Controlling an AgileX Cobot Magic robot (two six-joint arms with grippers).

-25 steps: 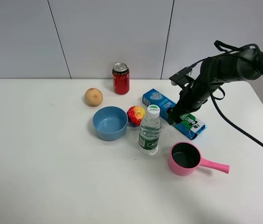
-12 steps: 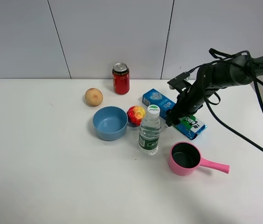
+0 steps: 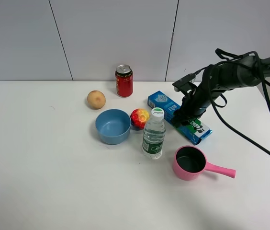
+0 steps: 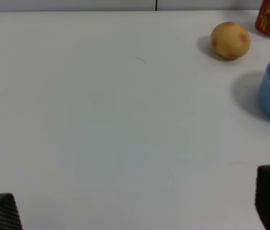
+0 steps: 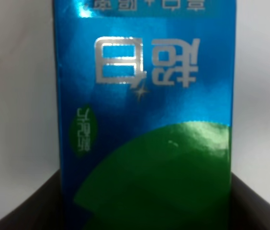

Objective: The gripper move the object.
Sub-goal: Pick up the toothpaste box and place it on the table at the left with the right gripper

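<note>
The blue and green toothpaste box [image 3: 160, 101] lies flat on the white table, right of centre, angled from back left to front right. My right gripper [image 3: 180, 117] is down on the box's middle, one black jaw on each long side, shut on it. In the right wrist view the box [image 5: 144, 120] fills the frame, and a dark finger [image 5: 22, 208] shows at each lower corner against its sides. My left gripper [image 4: 136, 208] is open and empty over bare table, and it is out of the exterior view.
A clear water bottle [image 3: 153, 134] stands just left of the box, with a red-yellow ball [image 3: 140, 118] and a blue bowl [image 3: 113, 126] beyond it. A red can [image 3: 124, 80] and a round tan fruit [image 3: 96, 99] sit further back. A pink saucepan [image 3: 190, 163] is in front.
My right gripper has lowered and settled onto the box's middle. The box has shifted slightly to the right. The left gripper's earlier position is not shown.
</note>
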